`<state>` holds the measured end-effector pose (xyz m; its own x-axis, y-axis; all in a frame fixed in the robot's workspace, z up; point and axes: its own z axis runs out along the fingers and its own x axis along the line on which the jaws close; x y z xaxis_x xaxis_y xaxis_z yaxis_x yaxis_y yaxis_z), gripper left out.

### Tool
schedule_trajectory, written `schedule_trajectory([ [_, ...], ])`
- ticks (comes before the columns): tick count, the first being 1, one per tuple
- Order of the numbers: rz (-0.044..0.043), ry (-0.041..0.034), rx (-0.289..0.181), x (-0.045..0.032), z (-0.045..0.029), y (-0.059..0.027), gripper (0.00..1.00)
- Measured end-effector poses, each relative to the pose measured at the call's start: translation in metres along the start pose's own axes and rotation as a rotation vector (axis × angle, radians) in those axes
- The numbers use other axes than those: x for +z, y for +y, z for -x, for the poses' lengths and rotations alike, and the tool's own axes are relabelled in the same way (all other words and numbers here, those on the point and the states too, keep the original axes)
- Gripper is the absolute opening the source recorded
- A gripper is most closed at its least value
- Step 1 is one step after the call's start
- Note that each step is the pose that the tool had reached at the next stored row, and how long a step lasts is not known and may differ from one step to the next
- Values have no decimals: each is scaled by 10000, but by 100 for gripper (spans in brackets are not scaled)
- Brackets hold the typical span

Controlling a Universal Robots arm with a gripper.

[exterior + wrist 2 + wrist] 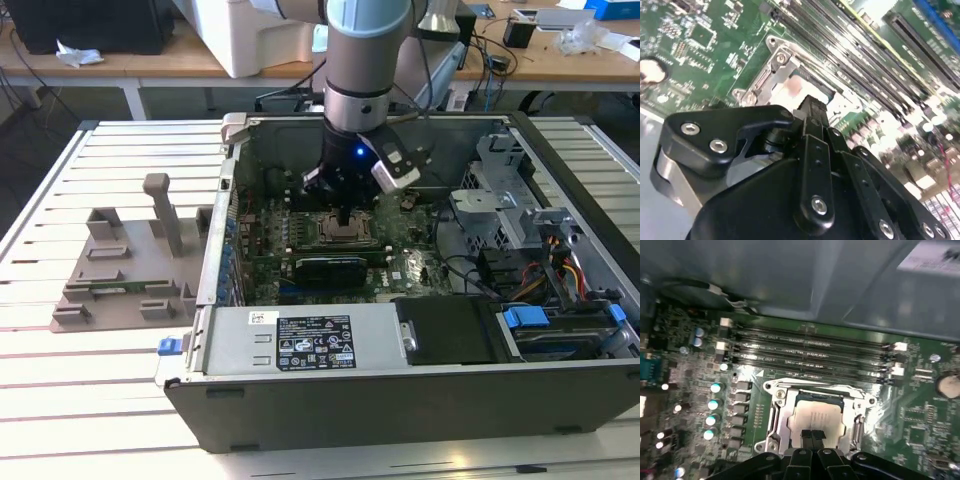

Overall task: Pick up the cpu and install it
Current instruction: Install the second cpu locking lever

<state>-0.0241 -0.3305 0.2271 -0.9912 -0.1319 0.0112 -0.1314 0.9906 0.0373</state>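
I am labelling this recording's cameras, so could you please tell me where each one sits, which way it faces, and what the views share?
Exterior view: off the arm, above the table, looking down into the open computer case; the arm and gripper show over the motherboard.
First wrist view: rides on the arm, facing the cpu socket and memory slots; the gripper tips show together.
Second wrist view: rides on the arm, looking along the gripper body at the socket's frame.
Shared: all three show the socket and gripper.

A slatted white table carries an open computer case, with a grey holder at nine o'clock.
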Motion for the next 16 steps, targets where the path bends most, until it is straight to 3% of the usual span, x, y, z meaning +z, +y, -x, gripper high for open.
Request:
schedule_trajectory([
  [3,1,-1,1,-254,-3,10,11],
  [10,-9,0,1,-598,-7,23,11],
  [16,-9,1,1,-611,-7,23,11],
])
